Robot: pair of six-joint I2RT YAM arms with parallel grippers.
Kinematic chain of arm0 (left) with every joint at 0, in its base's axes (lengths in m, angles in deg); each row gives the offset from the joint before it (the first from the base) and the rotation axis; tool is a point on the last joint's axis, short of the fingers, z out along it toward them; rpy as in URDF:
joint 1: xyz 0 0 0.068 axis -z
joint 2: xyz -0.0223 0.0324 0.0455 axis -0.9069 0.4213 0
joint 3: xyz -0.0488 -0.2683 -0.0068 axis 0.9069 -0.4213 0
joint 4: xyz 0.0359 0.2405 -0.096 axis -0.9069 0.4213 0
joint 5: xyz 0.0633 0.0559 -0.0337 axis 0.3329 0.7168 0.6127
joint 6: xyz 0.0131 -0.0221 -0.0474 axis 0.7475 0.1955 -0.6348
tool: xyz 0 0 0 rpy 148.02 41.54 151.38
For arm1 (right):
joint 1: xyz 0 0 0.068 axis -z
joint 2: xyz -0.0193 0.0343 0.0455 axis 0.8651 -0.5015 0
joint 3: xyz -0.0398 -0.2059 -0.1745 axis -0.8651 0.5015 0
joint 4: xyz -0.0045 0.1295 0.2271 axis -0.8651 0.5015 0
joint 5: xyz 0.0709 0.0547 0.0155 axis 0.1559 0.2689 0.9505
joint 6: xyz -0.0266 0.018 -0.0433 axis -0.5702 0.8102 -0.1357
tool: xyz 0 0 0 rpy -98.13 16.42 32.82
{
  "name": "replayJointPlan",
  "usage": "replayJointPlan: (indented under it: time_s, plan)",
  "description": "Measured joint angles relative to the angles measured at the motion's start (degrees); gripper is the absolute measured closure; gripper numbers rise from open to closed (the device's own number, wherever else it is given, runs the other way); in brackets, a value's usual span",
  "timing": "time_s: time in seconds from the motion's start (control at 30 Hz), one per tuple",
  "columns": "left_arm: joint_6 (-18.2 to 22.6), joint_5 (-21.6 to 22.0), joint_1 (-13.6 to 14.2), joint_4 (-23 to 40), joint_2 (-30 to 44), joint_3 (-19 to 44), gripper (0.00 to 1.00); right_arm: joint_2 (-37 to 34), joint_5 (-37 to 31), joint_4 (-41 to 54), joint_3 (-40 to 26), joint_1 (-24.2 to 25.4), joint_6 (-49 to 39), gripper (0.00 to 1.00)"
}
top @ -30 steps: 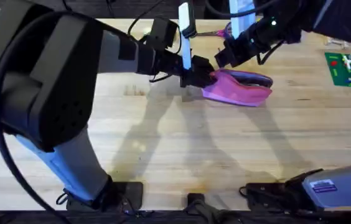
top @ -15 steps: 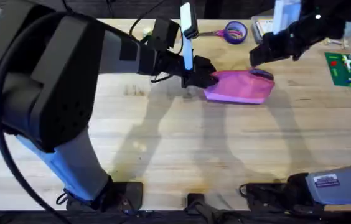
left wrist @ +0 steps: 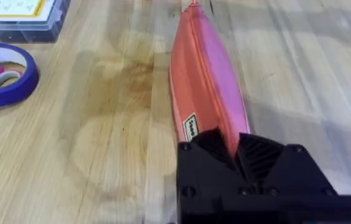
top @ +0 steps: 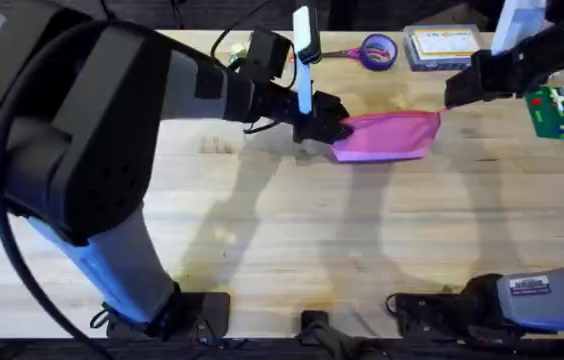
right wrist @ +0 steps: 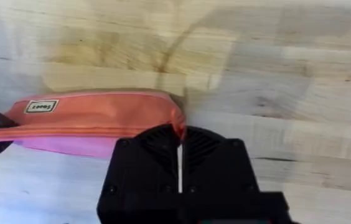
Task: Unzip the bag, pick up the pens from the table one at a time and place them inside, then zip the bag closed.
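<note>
The pink bag [top: 387, 136] lies on the table [top: 292, 230] at the far middle, its zipper line closed along the top. My left gripper [top: 327, 128] is shut on the bag's left end; the left wrist view shows the fabric [left wrist: 203, 74] pinched between the black fingers of that gripper [left wrist: 234, 144]. My right gripper [top: 454, 95] hovers at the bag's right end. In the right wrist view this gripper [right wrist: 179, 134] is shut on the small reddish zipper pull sticking out from the bag [right wrist: 94, 115]. The pens are out of view.
Pink-handled scissors [top: 374, 50] and a clear plastic box with a yellow label [top: 444, 45] lie behind the bag at the far edge. A green board [top: 562, 108] sits at the far right. The near half of the table is bare wood.
My right gripper has travelled from the bag's left end to its right end. The bag's opening with its blue-grey lining has closed behind it. The left gripper has held still.
</note>
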Motion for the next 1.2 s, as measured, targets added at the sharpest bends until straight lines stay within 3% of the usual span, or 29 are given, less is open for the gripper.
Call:
replayJointPlan:
  time_s: [0.53, 0.9, 1.2]
  plan:
    - [0.0, -0.1, 0.7, -0.4, 0.0, 0.0, 0.957, 0.0, 3.2, 0.8, 0.3, 5.7, 0.0, 0.967]
    - [0.0, 0.0, 0.7, 0.0, 0.0, 0.0, 0.957, 0.0, 1.8, -8.0, 10.2, 8.1, 0.0, 0.968]
    - [0.0, 0.0, 0.7, 0.1, 0.0, 0.0, 0.957, 0.0, 1.6, -11.6, 11.9, 8.3, 0.0, 0.968]
